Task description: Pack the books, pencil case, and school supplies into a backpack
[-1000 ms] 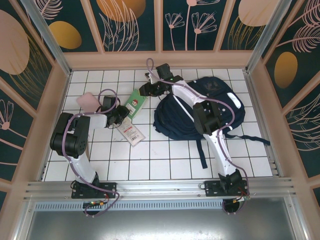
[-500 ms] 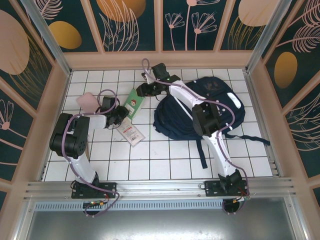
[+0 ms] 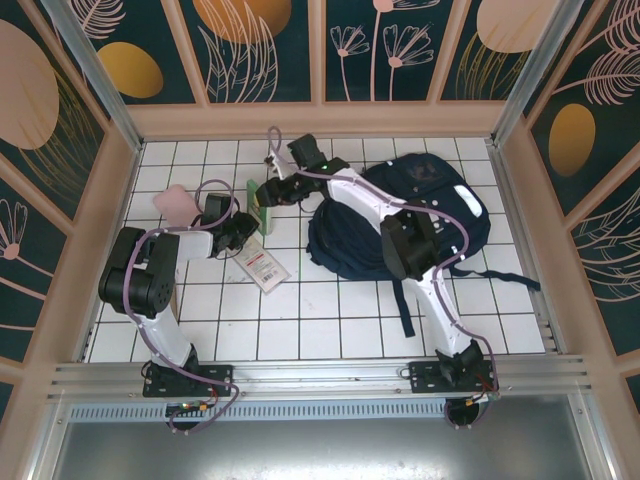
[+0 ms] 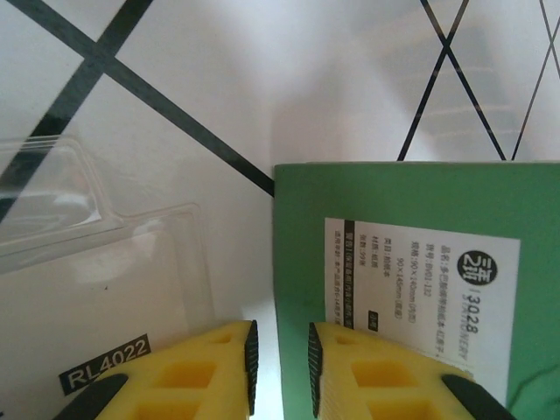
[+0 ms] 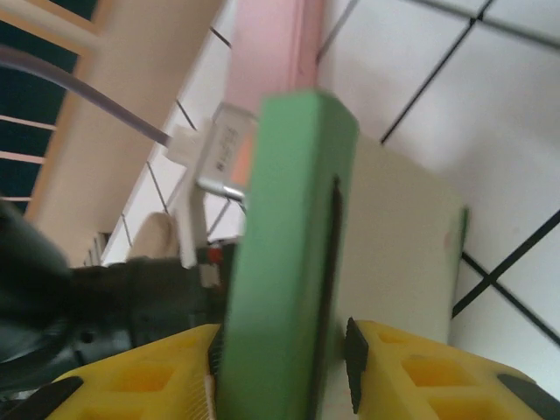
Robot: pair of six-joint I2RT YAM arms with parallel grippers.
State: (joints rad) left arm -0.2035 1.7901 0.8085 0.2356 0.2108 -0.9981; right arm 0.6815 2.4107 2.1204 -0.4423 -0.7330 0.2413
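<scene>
The green book [image 3: 259, 196] is clamped on edge in the right gripper [image 3: 276, 188], tipped up off the tiles at nine o'clock of the backpack [image 3: 440, 205]. The left gripper [image 3: 243, 228] is seen at the book's seven o'clock, jaws nearly together; whether anything is pinched cannot be told. The white packet [image 3: 262, 266] is laid at the book's six o'clock, the pink pouch [image 3: 177, 203] at nine.

The white tiled table top [image 3: 330, 310], gridded with dark lines, carries a large navy-blue fabric backpack [image 3: 345, 245] at right rear. A soft pale-pink oblong pouch [image 3: 175, 203] lies at far left. A long flat white packet with red and black print [image 3: 263, 268] lies between them, and a small green book [image 3: 257, 200] is tipped on edge just behind it.
</scene>
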